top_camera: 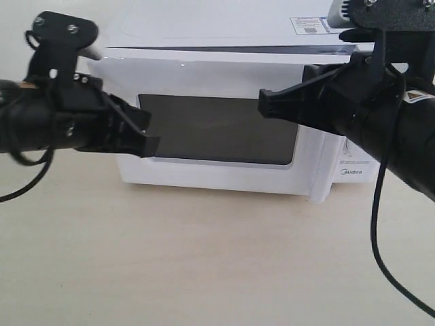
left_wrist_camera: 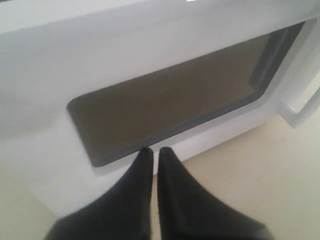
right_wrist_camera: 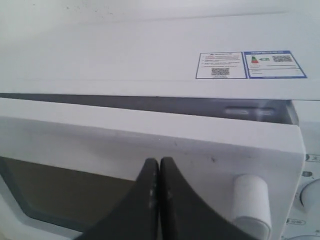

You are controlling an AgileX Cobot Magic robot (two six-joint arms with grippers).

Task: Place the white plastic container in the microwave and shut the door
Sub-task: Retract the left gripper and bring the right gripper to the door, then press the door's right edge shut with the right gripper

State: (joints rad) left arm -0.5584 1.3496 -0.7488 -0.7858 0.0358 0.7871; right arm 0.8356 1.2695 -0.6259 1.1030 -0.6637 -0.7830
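The white microwave [top_camera: 204, 27] stands at the back of the table with its door [top_camera: 217, 81] swung almost to, a dark gap [right_wrist_camera: 150, 104] still showing along the door's top edge. My left gripper [top_camera: 151, 146] is shut and empty, its tips at the lower left corner of the door's dark window [left_wrist_camera: 175, 95]. My right gripper [top_camera: 265, 105] is also shut and empty, tips [right_wrist_camera: 159, 161] close against the door's white front just above the window, beside the bar handle [right_wrist_camera: 252, 200]. The white plastic container is out of view.
Stickers [right_wrist_camera: 250, 64] lie on the microwave's top at the right. A round dial [right_wrist_camera: 312, 192] shows past the handle. Bare beige tabletop [top_camera: 217, 258] stretches in front of the microwave. Black cables hang from both arms.
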